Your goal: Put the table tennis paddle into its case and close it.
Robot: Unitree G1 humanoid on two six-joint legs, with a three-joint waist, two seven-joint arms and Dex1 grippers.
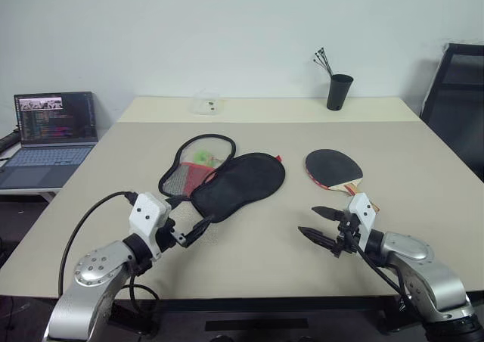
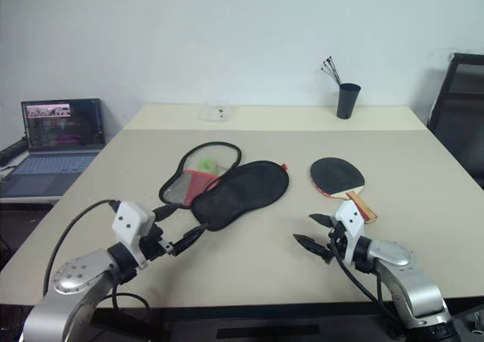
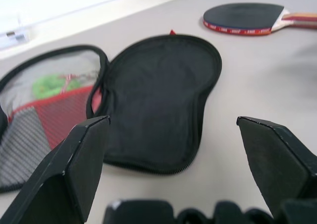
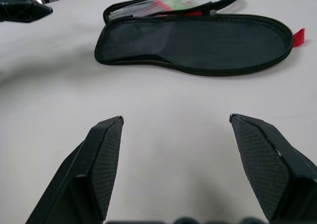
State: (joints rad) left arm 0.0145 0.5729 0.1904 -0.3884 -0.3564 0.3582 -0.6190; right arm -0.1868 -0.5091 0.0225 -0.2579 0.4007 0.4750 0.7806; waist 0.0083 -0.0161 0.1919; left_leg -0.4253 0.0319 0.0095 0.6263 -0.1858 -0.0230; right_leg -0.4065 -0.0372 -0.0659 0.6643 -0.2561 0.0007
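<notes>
The case (image 1: pixel 238 185) lies unzipped and spread flat mid-table, its black inner half toward me and its mesh-and-red half (image 1: pixel 193 168) behind it. To its right rests the table tennis paddle (image 1: pixel 333 166), black face up, tan handle pointing at my right arm. My left gripper (image 1: pixel 187 221) hovers open just short of the case's narrow near end, holding nothing. Open and empty too, my right gripper (image 1: pixel 318 223) sits near the table's front, in front of the paddle handle. In the left wrist view the case (image 3: pixel 158 110) lies beyond the fingers, the paddle (image 3: pixel 247 18) farther off.
A black cup (image 1: pixel 339 91) with pens stands at the back right of the table. A small clear box (image 1: pixel 206 102) lies at the back centre. An open laptop (image 1: pixel 53 134) sits on a side surface to the left. A dark chair (image 1: pixel 457 92) stands at the right.
</notes>
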